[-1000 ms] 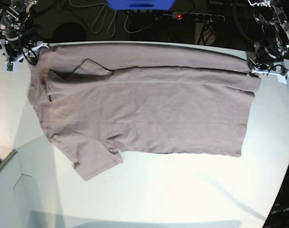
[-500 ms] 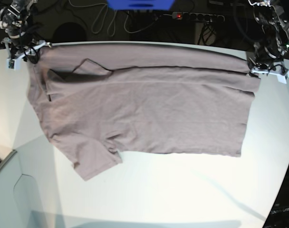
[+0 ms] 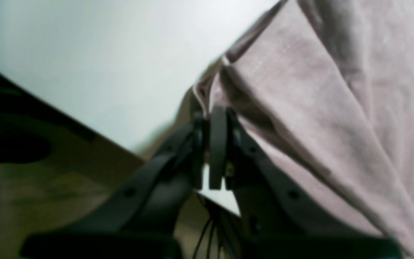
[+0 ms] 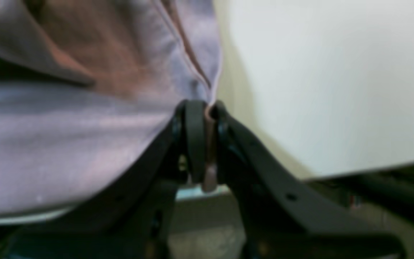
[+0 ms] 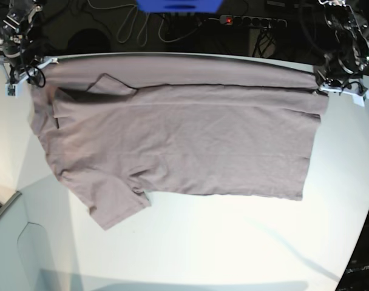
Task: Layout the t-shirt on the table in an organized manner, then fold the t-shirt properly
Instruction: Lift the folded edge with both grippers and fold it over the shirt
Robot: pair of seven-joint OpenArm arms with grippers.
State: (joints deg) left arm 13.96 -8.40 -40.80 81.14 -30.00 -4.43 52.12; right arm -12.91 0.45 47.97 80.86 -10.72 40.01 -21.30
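Both arms pinch the far edge of the tee (image 5: 184, 139), which lies spread across the bench (image 5: 233, 242).

The left gripper (image 3: 214, 151) has its jaws closed on a corner of cloth at the hem end; the right gripper (image 4: 204, 144) has its jaws closed on a thin edge of cloth at the shoulder end, by the bench's far edge. The tee lies mostly flat, one sleeve splayed toward the near side and a small flap turned over near the collar. It looks light, soft and limp: it should drape and sag between two holds, crease readily and slide easily on the smooth bench. Hems, seams and corners look like the surest places to grip, held wide apart so the cloth is taut.
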